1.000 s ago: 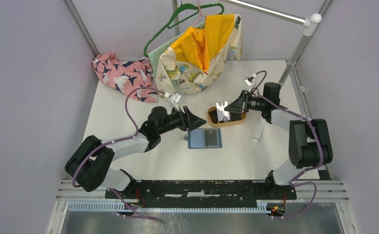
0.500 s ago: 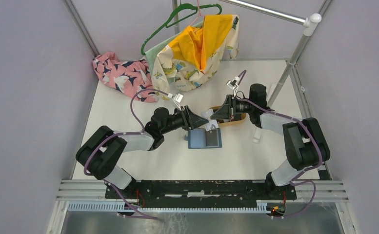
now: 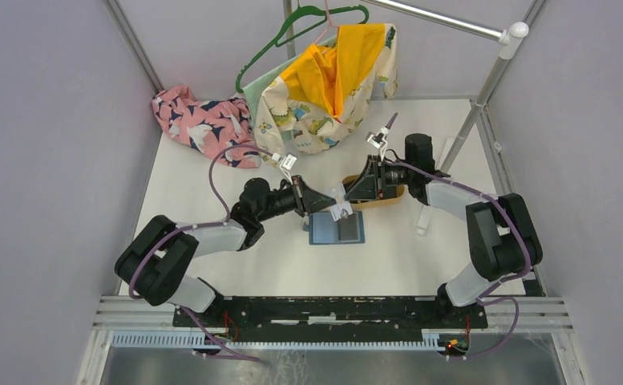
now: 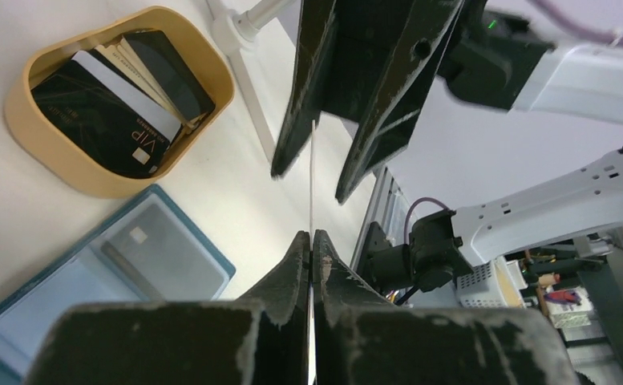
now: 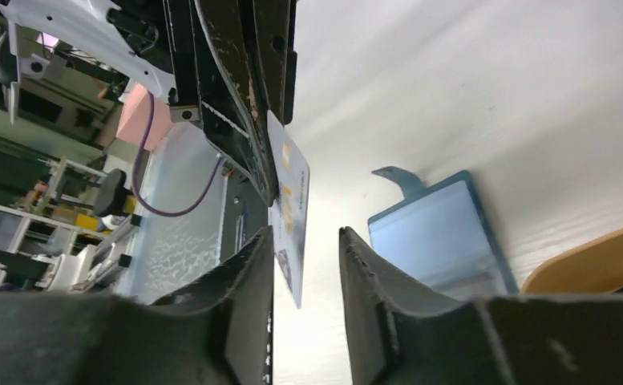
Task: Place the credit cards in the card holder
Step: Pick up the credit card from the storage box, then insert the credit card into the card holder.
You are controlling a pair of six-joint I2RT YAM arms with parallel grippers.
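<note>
A pale credit card point(image 3: 340, 204) hangs upright just above the open teal card holder point(image 3: 320, 231), which has a grey card point(image 3: 345, 228) in its right pocket. My left gripper point(image 4: 312, 234) is shut on the near edge of this card point(image 4: 312, 176), seen edge-on in the left wrist view. My right gripper point(image 5: 306, 234) is open, its fingers point(image 4: 388, 96) standing either side of the card point(image 5: 290, 208) without pressing it. Both grippers point(image 3: 329, 200) point(image 3: 346, 195) meet tip to tip over the holder point(image 5: 436, 233). More dark and pale cards point(image 4: 123, 96) lie in the tan tray point(image 4: 204, 72).
The oval tan tray point(image 3: 388, 202) sits just right of the holder, under my right arm. Pink clothing point(image 3: 200, 120) and a yellow patterned garment on a green hanger point(image 3: 332, 80) lie at the back. A white pole point(image 3: 496, 68) rises at the right.
My right gripper carried the pale card from the tray leftward to the left gripper. The left gripper closed on it, and the right gripper's jaws have opened.
</note>
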